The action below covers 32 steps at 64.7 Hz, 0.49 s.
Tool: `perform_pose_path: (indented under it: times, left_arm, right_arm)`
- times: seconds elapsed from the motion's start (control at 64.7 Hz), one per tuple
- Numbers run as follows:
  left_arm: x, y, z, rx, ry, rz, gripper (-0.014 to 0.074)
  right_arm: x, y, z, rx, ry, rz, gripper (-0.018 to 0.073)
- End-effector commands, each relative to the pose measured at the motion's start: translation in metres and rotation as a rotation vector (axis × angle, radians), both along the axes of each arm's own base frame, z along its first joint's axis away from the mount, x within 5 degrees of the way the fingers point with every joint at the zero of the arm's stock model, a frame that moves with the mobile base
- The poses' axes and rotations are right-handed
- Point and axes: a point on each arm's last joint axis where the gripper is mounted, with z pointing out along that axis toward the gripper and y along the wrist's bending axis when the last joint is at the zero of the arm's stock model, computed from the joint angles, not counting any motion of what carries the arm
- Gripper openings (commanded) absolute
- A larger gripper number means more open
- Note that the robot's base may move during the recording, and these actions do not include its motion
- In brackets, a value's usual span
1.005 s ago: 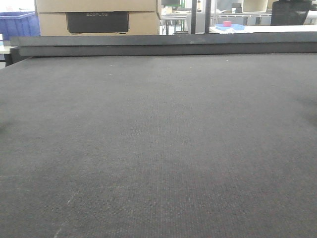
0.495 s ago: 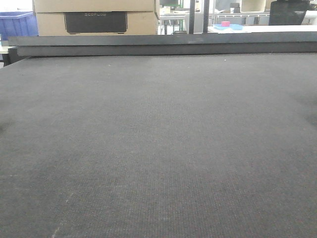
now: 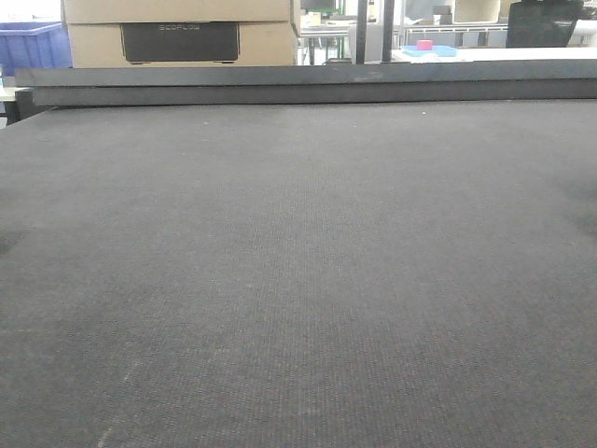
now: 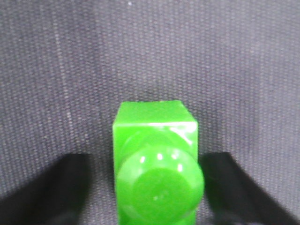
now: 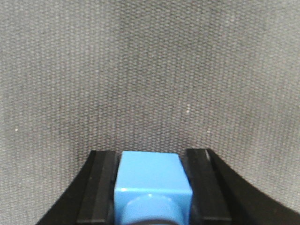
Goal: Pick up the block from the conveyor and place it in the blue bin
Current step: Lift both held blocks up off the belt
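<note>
As moments before, same steady conveyor [image 3: 298,280] view.

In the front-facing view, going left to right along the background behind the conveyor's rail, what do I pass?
blue bin → cardboard box → dark upright post → small pink object → black object
</note>
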Motion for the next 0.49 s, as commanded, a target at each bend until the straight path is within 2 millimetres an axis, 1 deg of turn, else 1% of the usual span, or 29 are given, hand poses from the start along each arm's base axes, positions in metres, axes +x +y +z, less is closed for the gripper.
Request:
perform_pose_path:
  times: [0.0, 0.031, 0.062, 0.077, 0.124, 0.139, 0.17, 0.34, 0.479]
  left_arm:
    - [0.002, 0.001, 0.006, -0.010, -0.010, 0.009, 0.0203]
    - [0.003, 0.001, 0.009, -0.010, -0.012, 0.008, 0.0159]
    - [0.004, 0.001, 0.012, -0.010, -0.015, 0.008, 0.0100]
    - [0.005, 0.001, 0.014, -0.010, -0.018, 0.007, 0.0055]
    - [0.007, 0.001, 0.020, -0.010, -0.022, 0.006, -0.0032]
    - [0.007, 0.001, 0.022, -0.010, -0.026, 0.006, -0.0047]
    - [0.008, 0.001, 0.027, -0.009, -0.032, 0.005, -0.0116]
    - [0.005, 0.000, 0.051, -0.009, -0.074, 0.014, -0.0111]
    - [-0.008, -0.002, 0.077, -0.012, -0.148, 0.040, -0.0111]
  right_arm:
    - [-0.002, -0.001, 0.004, 0.002, -0.011, -0.001, -0.0162]
    - [-0.002, -0.001, 0.006, 0.003, -0.016, -0.002, -0.0162]
    - [-0.002, -0.001, 0.008, 0.005, -0.026, -0.004, -0.0162]
    - [-0.002, 0.000, 0.009, 0.009, -0.030, -0.007, -0.0162]
    - [-0.004, 0.001, 0.016, 0.018, -0.055, -0.013, -0.0162]
    - [-0.004, 0.001, 0.018, 0.020, -0.060, -0.015, -0.0162]
    - [-0.005, 0.002, 0.021, 0.025, -0.072, -0.018, -0.0162]
    - [-0.011, 0.008, 0.047, 0.067, -0.155, -0.036, -0.0162]
    - [-0.023, 0.020, 0.066, 0.122, -0.226, -0.043, -0.0162]
